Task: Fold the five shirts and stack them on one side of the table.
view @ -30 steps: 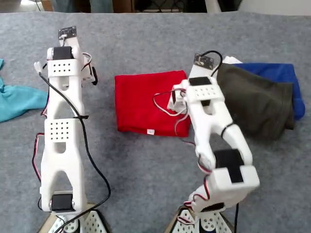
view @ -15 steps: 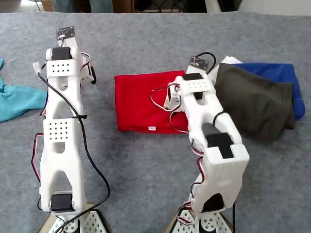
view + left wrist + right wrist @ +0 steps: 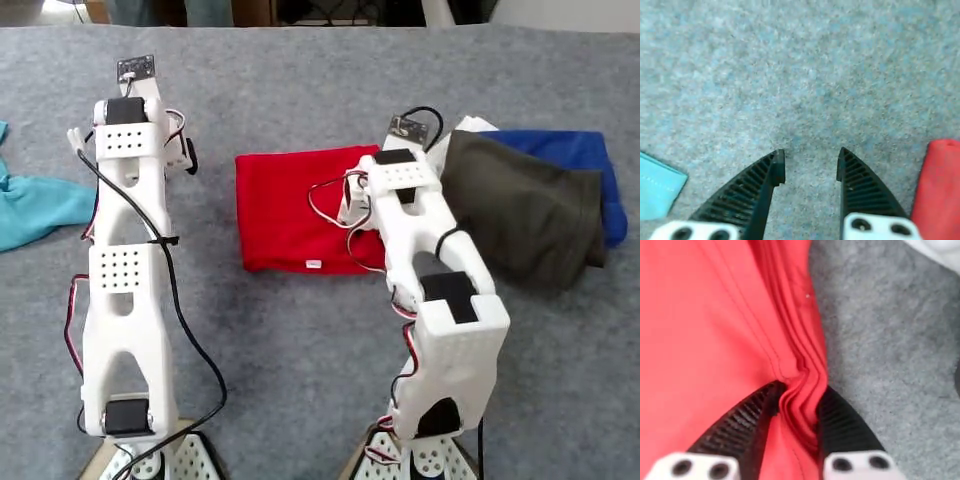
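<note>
A folded red shirt [image 3: 295,210] lies in the middle of the grey table. My right gripper [image 3: 797,402] is shut on the red shirt's bunched right edge [image 3: 800,365], with folds of cloth squeezed between its black fingers. In the high view the right arm [image 3: 405,195] covers that edge. A stack of folded shirts, dark olive [image 3: 520,205] over blue [image 3: 575,150] and white [image 3: 470,125], sits at the right. A teal shirt [image 3: 40,205] lies loose at the left edge. My left gripper [image 3: 807,162] hangs open over bare felt, between the teal shirt [image 3: 655,187] and the red one [image 3: 940,185].
Grey felt [image 3: 300,90] covers the whole table. The two arm bases stand at the near edge. The far strip and the near middle of the table are bare felt. Furniture legs show beyond the far edge.
The right arm swung left and straightened over the red shirt's right edge, mostly in the first half second. The left arm and the shirts stayed put.
</note>
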